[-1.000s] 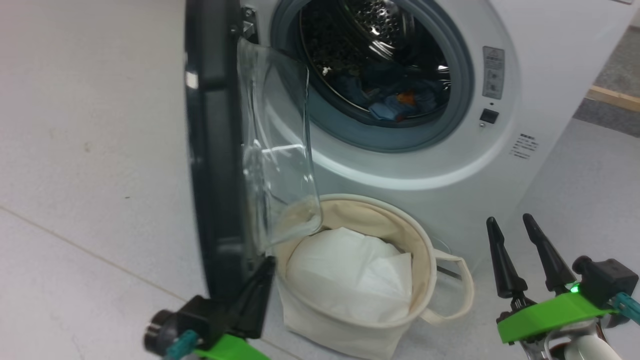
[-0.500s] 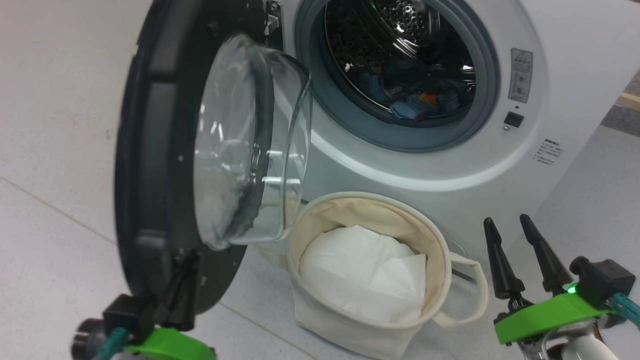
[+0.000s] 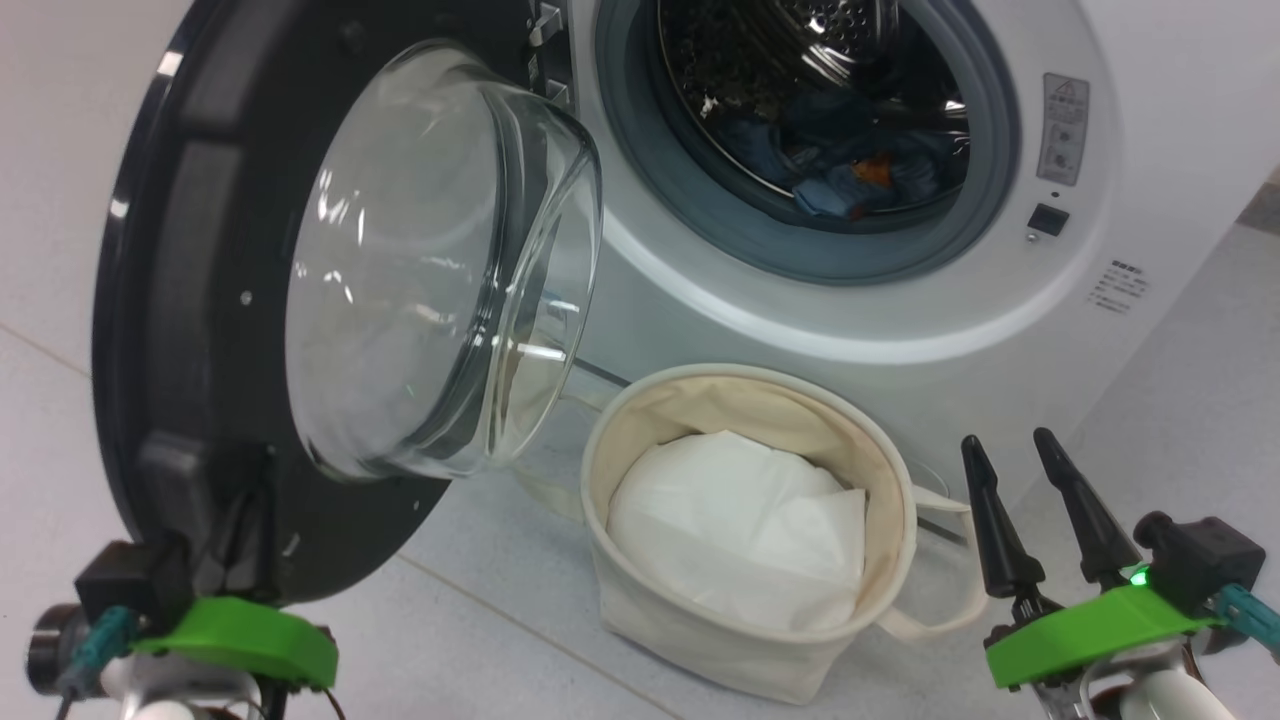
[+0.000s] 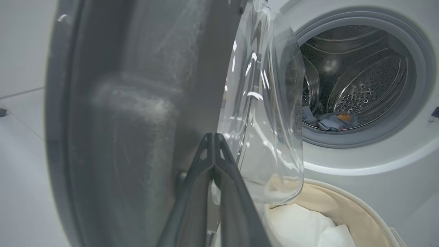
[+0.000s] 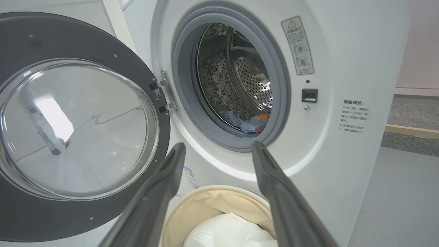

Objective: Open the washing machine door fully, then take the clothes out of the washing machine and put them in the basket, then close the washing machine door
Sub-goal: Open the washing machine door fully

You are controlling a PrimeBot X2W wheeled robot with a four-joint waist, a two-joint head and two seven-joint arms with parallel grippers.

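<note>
So the washing machine door hangs out to the left on its hinge. Its inner face points toward the basket, and the glass bowl is up and to the left of the basket, clear of its left rim. The mouth of the washing machine is wide open, and there's bare floor to the right of the basket. The clothes sit in a heap at the bottom of the drum. A white sheet lines the basket.

The left gripper has its fingers pinched together with nothing between them, tips up against the door's lower inner rim. The right gripper is spread wide and empty, just right of the basket, pointing at the washer.

The right wrist view gets the door nearly face-on, while the left wrist view has it close and edge-on.
</note>
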